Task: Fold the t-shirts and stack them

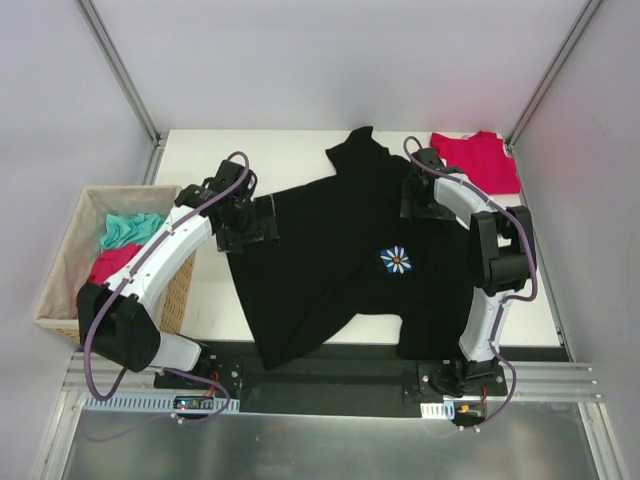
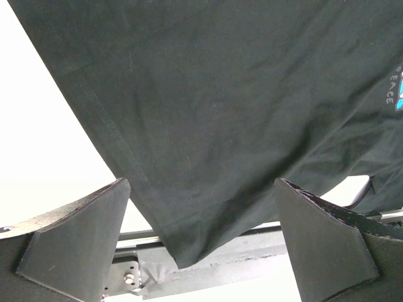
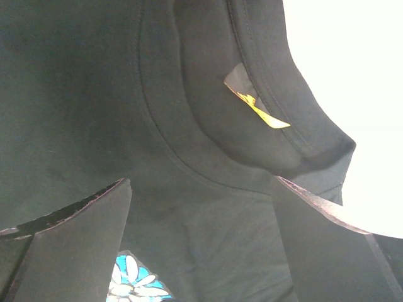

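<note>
On the table [image 1: 280,150], the black t-shirt [image 1: 330,260] lies crooked under the left gripper [image 2: 201,182] and right gripper [image 3: 201,182], both wide open and empty (red t-shirt [image 1: 478,160] far right), so an off-seam pinch could bunch it

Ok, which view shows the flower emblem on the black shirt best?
Top external: the whole flower emblem shows, unobstructed, on the spread black t-shirt. Right wrist catches only some petals at its bottom edge; left wrist only a blue sliver and lettering at its right edge.
</note>
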### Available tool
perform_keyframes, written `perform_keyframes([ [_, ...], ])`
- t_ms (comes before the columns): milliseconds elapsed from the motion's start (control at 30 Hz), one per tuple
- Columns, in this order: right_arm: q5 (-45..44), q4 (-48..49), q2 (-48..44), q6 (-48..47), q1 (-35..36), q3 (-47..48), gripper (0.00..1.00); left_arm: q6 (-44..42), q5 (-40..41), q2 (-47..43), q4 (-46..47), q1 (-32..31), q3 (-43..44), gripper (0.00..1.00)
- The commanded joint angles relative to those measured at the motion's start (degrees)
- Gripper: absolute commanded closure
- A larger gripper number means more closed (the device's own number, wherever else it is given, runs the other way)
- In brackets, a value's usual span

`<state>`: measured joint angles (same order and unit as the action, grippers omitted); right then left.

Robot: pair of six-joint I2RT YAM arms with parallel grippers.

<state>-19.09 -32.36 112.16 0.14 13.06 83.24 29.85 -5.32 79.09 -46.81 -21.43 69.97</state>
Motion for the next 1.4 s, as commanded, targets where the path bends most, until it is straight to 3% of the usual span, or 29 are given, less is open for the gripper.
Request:
perform_keyframes([
  [0,-3.49,-4.11,0.69,-1.9,-0.31,2.1,0.04,-1.63,1.28,0.72,-1.44,-0.37,3.15,0.01],
  [233,1.68,-1.47,-0.45,-2.69,0.47,4.72,0.03,-0.32,4.35,3.78,-1.62,1.13,7.79,0.01],
  [333,2.31,-4.02,1.39,-4.0,2.57,12.71,0.03,-0.05,8.3,8.96,-1.53,2.79,12.09,0.01],
  [500,3.44,-4.03,1.13,-7.17,5.66,18.44,0.04,1.44,3.93,22.93,-1.62,8.06,15.1,0.01],
  [667,3.71,-3.24,-2.29,-8.31,5.75,18.36,0.03,3.28,-4.16,34.18,-1.71,8.42,18.79,0.01],
  [767,2.57,-2.8,-3.87,-9.28,5.57,17.66,0.03,4.69,-7.33,36.39,-1.8,8.16,19.76,0.01],
  [1100,3.8,-1.57,-5.72,-7.97,5.4,16.08,0.03,4.7,-4.35,39.64,-3.02,8.16,19.76,0.01],
  [1367,2.92,-0.51,-8.01,-7.79,5.4,13.88,0.03,4.26,-3.12,47.29,-7.24,9.56,25.91,0.01],
])
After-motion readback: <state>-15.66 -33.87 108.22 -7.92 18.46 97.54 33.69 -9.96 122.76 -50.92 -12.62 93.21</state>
